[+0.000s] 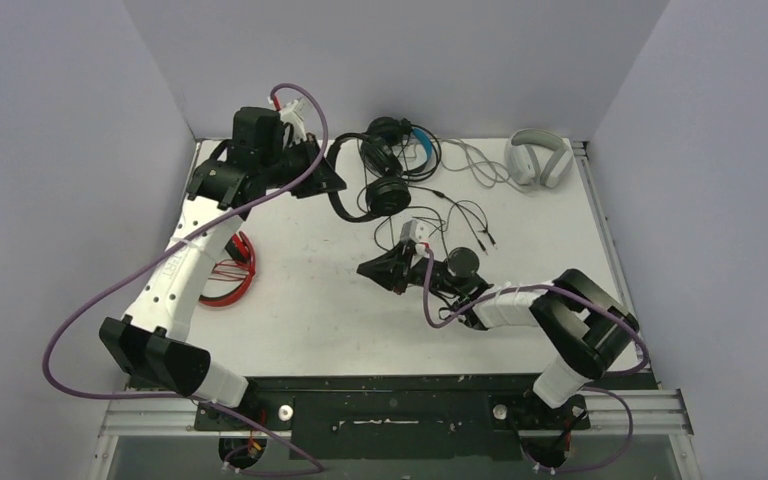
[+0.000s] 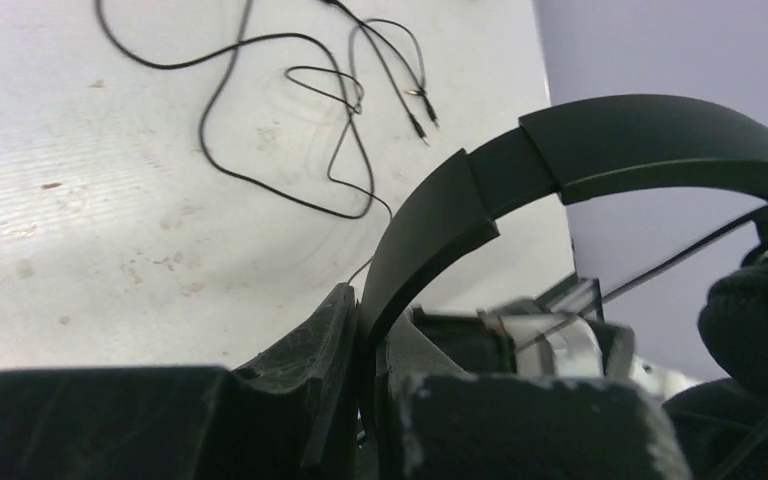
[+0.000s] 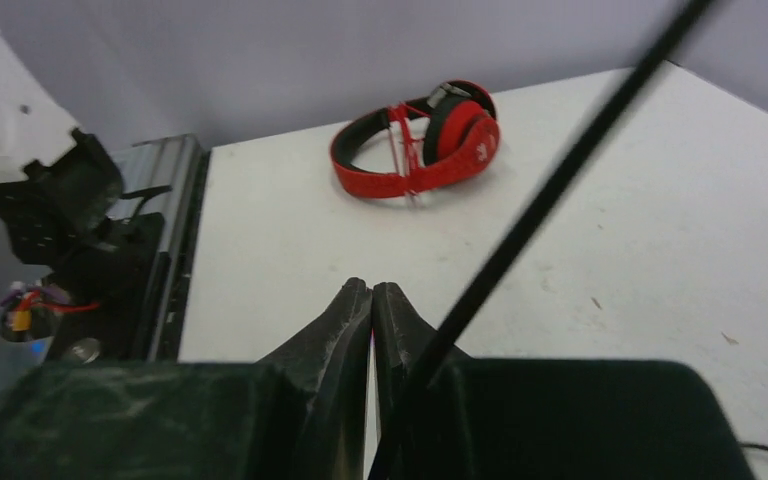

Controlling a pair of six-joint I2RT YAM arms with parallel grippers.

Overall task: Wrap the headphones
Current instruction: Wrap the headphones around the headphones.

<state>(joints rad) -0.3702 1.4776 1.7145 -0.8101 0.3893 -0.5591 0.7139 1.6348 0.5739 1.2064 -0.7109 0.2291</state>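
The black headphones [image 2: 600, 140] were at the far side of the table [image 1: 310, 300]. The left gripper [image 2: 365, 320] pinched their band, likely to steady them. The right gripper [image 3: 372, 295] was closed, with the cable [image 3: 540, 200] just beside it. I could not tell if it was caught.

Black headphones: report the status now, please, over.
Left gripper shut on black headphones, at headband. Right gripper shut on thin black cable, taut. Loose cable loops on table nearby, may tangle.

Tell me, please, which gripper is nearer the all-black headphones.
Left. The left gripper clamps the all-black headphones' band; the right gripper sits nearer the bases, short of the earcups.
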